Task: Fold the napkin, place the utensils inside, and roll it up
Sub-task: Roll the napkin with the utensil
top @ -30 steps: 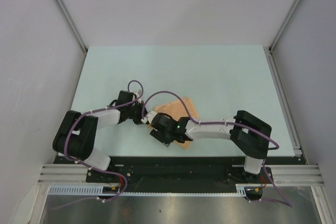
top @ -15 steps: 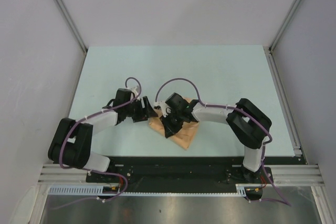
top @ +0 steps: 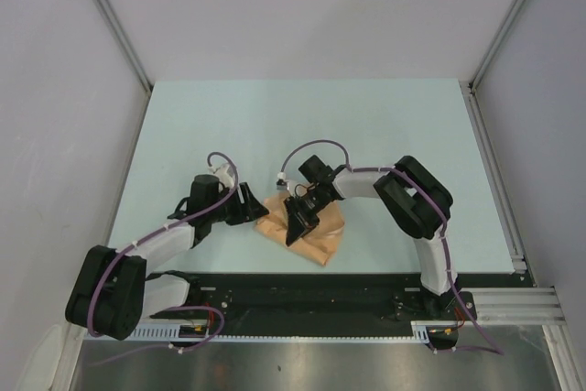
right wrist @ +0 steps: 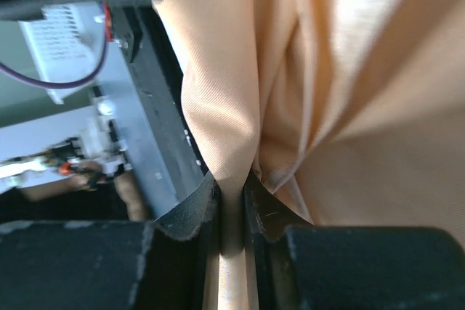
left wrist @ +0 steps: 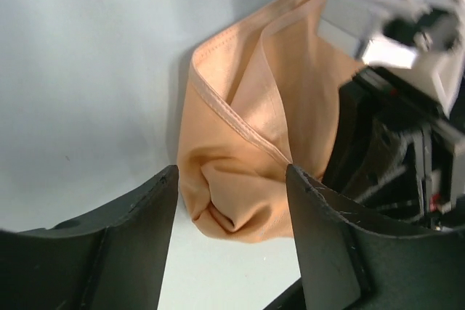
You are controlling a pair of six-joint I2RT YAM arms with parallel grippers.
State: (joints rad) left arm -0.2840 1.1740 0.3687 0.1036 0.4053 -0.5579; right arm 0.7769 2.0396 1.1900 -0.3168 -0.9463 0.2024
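Peach-orange napkin (top: 322, 237) crumpled in soft folds, right jaws pinching one fold, left jaws spread apart beside it

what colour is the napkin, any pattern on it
Plain peach-orange, no pattern. The napkin shows best in the left wrist view.

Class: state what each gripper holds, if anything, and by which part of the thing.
The right gripper is shut on a pinched-up fold of the napkin. The left gripper is open and holds nothing, with the napkin's bunched end between its fingers.
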